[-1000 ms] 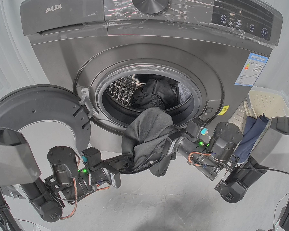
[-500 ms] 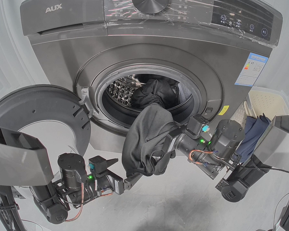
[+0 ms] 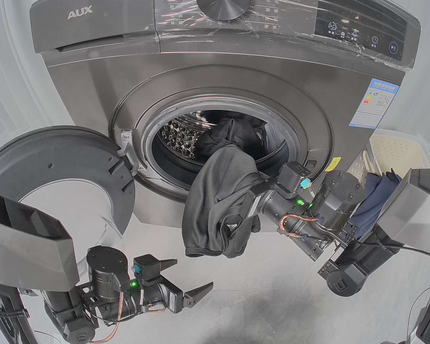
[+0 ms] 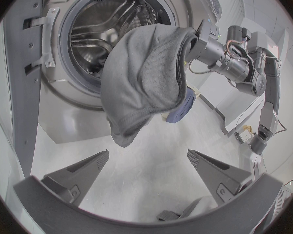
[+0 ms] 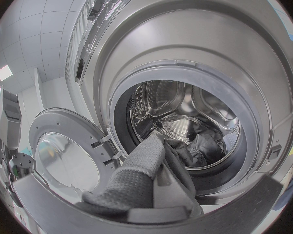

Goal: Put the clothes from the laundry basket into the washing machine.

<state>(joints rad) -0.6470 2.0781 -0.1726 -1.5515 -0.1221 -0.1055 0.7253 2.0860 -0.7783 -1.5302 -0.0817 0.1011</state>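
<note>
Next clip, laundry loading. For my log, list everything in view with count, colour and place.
washing machine: one, grey, front loader facing the robot
door: one, grey, swung open to the robot's left
black clothes: a bundle, count unclear, inside the drum
grey garment: one, dark grey, hanging from the right gripper in front of the opening, outside the drum
laundry basket: one, cream, beside the machine on the robot's right
navy garment: one, dark blue, draped at the basket's near edge
label: one, blue, on the machine's front, right side
floor: pale grey
left gripper: open, low above the floor, below the grey garment
right gripper: shut on the grey garment, before the opening
</note>
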